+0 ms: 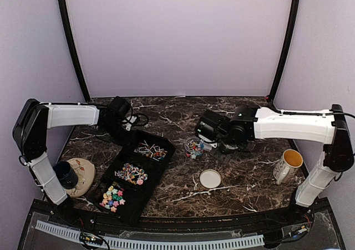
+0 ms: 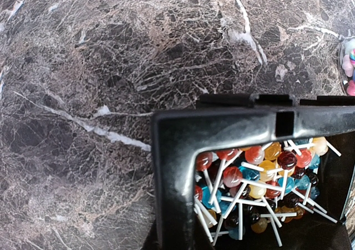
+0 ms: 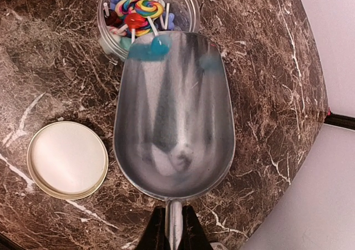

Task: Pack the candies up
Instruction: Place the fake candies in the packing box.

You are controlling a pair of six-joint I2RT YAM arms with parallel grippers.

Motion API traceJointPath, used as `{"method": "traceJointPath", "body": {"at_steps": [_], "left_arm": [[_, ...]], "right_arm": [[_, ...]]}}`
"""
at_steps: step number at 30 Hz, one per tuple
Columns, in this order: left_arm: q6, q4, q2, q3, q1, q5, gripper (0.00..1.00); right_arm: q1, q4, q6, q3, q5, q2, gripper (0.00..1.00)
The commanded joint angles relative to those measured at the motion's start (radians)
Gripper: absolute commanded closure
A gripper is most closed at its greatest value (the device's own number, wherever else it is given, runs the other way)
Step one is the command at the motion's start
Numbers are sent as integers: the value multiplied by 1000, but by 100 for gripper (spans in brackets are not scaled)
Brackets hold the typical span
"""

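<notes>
Many candies [image 1: 131, 174]: pastel stars, swirl rounds, white-stick lollies in tray [image 2: 222, 129]

Left half of the table [image 1: 244, 189] is jammed: black tray [image 1: 150, 183], beige dish [image 1: 86, 172] at the near-left corner. Mid-table, jar [image 3: 194, 11] with scoop [image 3: 175, 111] at its rim, lid [image 1: 210, 178] beside. Mug [image 1: 288, 165] guards the right edge. Open marble between lid and mug!

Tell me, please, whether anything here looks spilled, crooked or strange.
Nothing looks spilled or broken. The black tray lies slanted to the table edge. The jar stands open, its lid flat on the table beside it. Something blue, probably a candy, sits at the front lip of the scoop that the right end effector holds.
</notes>
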Motion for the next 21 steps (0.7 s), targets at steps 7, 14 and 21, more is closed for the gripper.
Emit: {"method": "traceJointPath", "body": {"at_steps": [7, 14, 21], "left_arm": [[7, 27, -49, 30, 2, 28, 100], [6, 29, -47, 30, 2, 30, 100], [8, 29, -47, 30, 3, 34, 100]], "right_arm": [[16, -40, -16, 68, 69, 37, 100], [29, -42, -44, 89, 73, 45, 100], [42, -57, -66, 99, 62, 51, 100]]}}
